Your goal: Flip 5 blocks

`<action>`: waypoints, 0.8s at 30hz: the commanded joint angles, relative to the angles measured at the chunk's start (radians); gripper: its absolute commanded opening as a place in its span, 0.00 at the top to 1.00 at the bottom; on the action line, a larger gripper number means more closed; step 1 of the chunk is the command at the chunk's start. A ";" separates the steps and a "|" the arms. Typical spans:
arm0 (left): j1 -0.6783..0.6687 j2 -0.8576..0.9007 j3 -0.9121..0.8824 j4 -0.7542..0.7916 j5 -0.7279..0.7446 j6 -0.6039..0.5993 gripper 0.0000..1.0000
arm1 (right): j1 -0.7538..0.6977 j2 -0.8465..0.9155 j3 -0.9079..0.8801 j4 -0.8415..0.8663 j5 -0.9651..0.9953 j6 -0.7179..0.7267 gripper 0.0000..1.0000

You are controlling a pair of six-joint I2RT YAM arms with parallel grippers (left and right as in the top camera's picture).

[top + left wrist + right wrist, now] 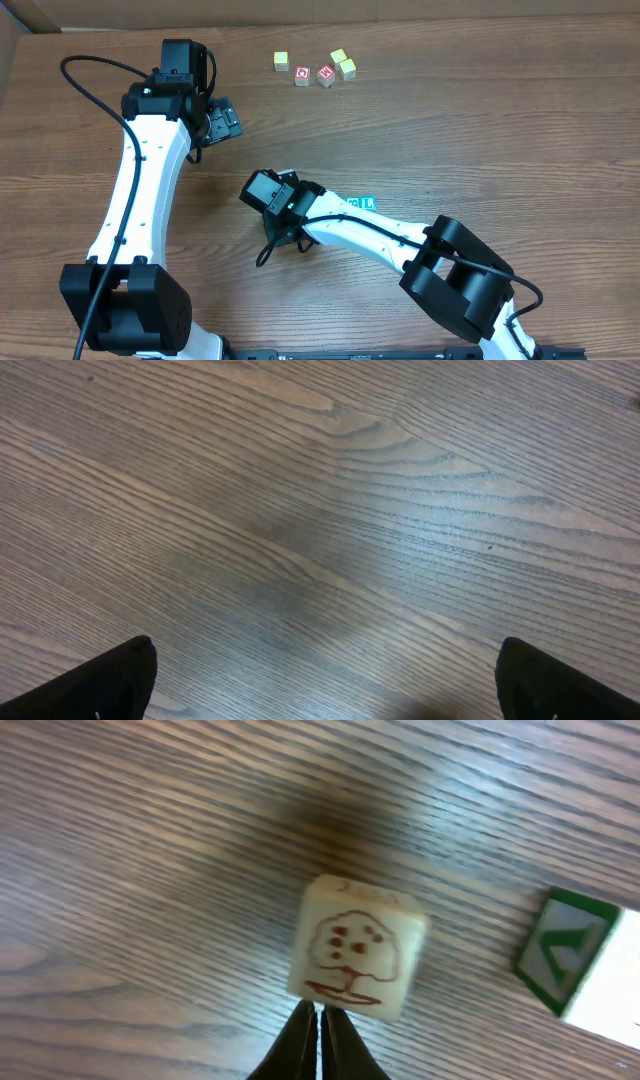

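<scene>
In the right wrist view a cream block (358, 948) with a brown tree drawing lies on the wood. My right gripper (320, 1012) is shut, its tips together and touching that block's near edge, holding nothing. A green-framed block with a letter A (565, 955) lies to the right, cut off by the frame edge. From overhead the right gripper (278, 192) is at mid-table and a teal block (366, 203) peeks out beside its arm. My left gripper (330, 690) hangs open over bare wood; overhead it (222, 120) sits at the upper left.
At the far edge of the table (500, 130) lie yellow cubes (281, 61) (343, 63) and red-faced cubes (303, 75) (326, 74) in a loose cluster. The right arm's white link (360, 232) crosses the table's middle, and a black cable (268, 248) loops beside it.
</scene>
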 commanded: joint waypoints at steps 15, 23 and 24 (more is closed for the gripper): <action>0.005 -0.005 0.013 0.001 -0.015 0.011 0.00 | 0.021 0.016 0.026 0.195 0.087 0.000 0.95; 0.005 -0.005 0.013 0.001 -0.015 0.011 0.00 | 0.026 0.028 0.026 0.144 0.088 0.003 0.95; 0.005 -0.005 0.013 0.001 -0.015 0.011 0.00 | 0.026 0.028 0.026 0.135 0.088 0.003 0.96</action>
